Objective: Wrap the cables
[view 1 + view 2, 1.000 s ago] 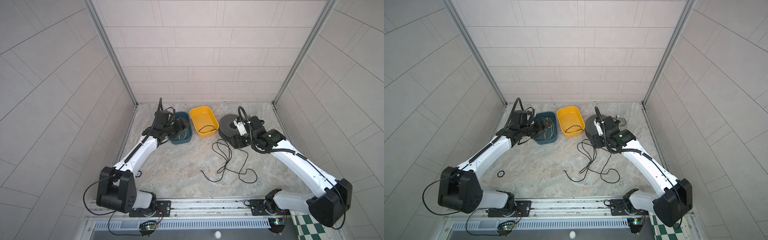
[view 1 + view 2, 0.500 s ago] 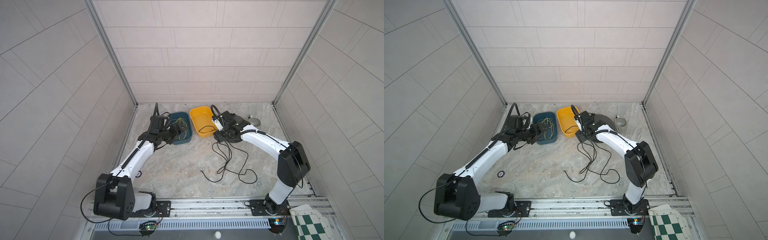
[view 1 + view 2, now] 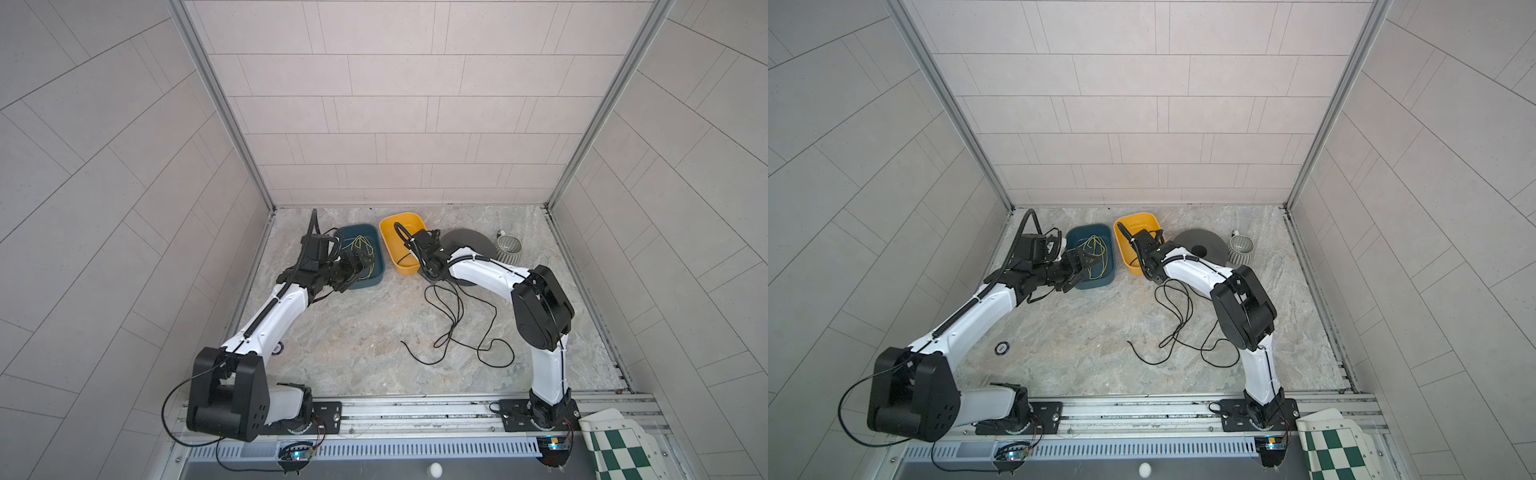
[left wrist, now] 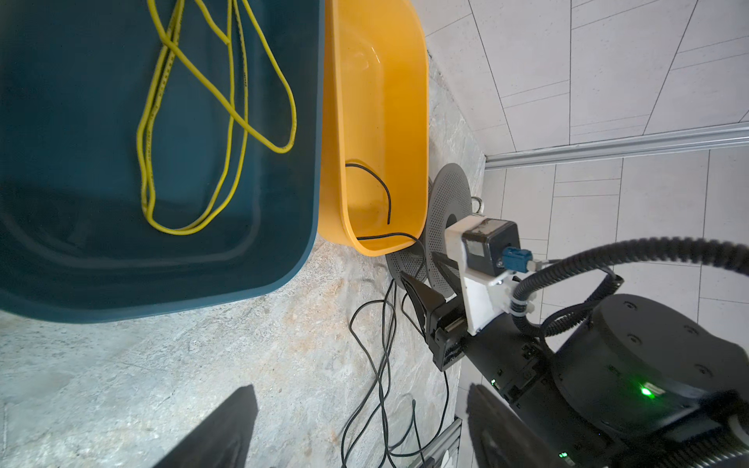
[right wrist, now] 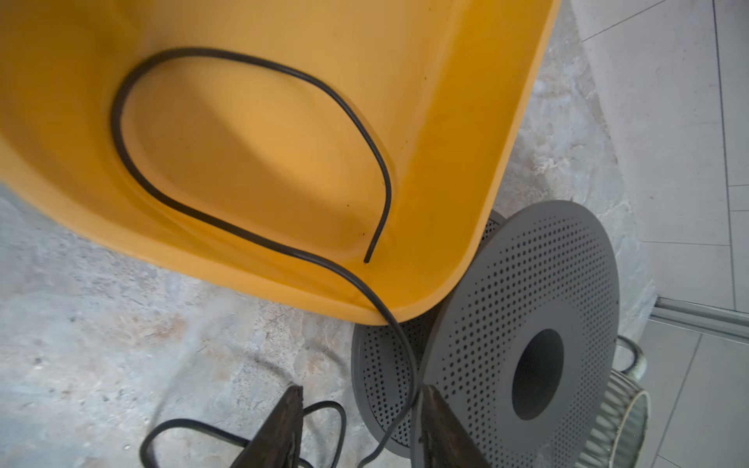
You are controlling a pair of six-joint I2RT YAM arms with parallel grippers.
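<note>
Though loose, cable (image 5: 116, 121) from tub (image 5: 466, 121) frontward

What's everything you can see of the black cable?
The black cable is one thin, round, matte wire. One end lies curled in a loop inside the yellow tub. From there it climbs over the rim and passes between the open jaws of the right gripper, close to one finger. The rest sprawls in loose crossing loops on the stone-look floor, far end free.

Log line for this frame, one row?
left gripper: open, empty | right gripper: open, straddling thin black cable | cable end: inside yellow plastic tub | rest of cable: loose loops outside tub | wrapping: not done
</note>
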